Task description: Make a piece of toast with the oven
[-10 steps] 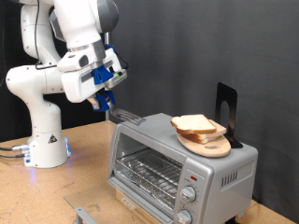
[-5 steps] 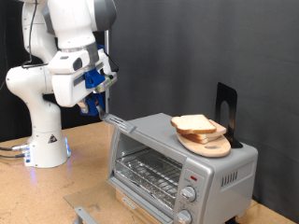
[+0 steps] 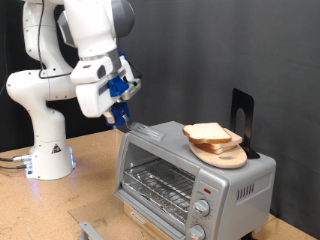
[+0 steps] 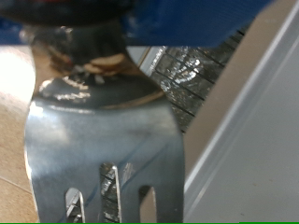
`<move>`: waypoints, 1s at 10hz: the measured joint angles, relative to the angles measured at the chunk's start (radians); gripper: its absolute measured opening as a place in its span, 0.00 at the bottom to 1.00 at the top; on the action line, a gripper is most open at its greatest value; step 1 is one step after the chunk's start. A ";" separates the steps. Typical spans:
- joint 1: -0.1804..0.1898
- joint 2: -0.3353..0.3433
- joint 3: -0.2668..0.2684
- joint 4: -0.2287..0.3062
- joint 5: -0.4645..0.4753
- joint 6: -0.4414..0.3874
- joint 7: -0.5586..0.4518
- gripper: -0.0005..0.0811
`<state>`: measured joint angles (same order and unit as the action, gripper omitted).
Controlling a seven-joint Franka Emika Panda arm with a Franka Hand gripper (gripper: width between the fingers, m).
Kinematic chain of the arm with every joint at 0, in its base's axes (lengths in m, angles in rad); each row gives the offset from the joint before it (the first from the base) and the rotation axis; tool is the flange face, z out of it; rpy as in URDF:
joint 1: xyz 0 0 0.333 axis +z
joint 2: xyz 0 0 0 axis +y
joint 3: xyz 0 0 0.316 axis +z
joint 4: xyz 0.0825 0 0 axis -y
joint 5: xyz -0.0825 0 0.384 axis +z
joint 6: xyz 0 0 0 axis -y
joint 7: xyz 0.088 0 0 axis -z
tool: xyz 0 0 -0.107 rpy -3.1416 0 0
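Observation:
My gripper [image 3: 118, 106] hangs above the left end of the silver toaster oven [image 3: 235, 185] and is shut on the handle of a metal slotted spatula [image 3: 146, 130]. The spatula blade lies over the oven's top left corner. In the wrist view the spatula [image 4: 103, 140] fills the picture, with the oven's wire rack [image 4: 192, 79] behind it. The wire rack [image 3: 158, 184] shows in the oven's front. The toast [image 3: 210, 133] lies in a small stack of pale bread slices on a round wooden board [image 3: 222, 156] on the oven's top right, apart from the spatula.
A black upright stand [image 3: 242, 115] is behind the board. The robot's white base [image 3: 47, 150] stands on the wooden table at the exterior view's left. A grey flat piece [image 3: 92, 228] lies at the bottom edge in front of the oven. Two knobs [image 3: 200, 218] sit on the oven's right panel.
The gripper with the spatula swung to the exterior view's left, then back right. The blade now reaches further over the oven's top left corner. The bread has not moved.

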<state>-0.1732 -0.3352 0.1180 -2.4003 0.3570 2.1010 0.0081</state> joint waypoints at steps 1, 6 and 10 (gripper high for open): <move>0.003 0.000 0.014 -0.005 0.008 0.009 0.002 0.49; 0.004 0.018 0.074 -0.009 0.017 0.059 0.080 0.49; 0.005 0.044 0.093 0.001 0.030 0.077 0.101 0.49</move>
<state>-0.1686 -0.2916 0.2107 -2.3994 0.3865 2.1783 0.1092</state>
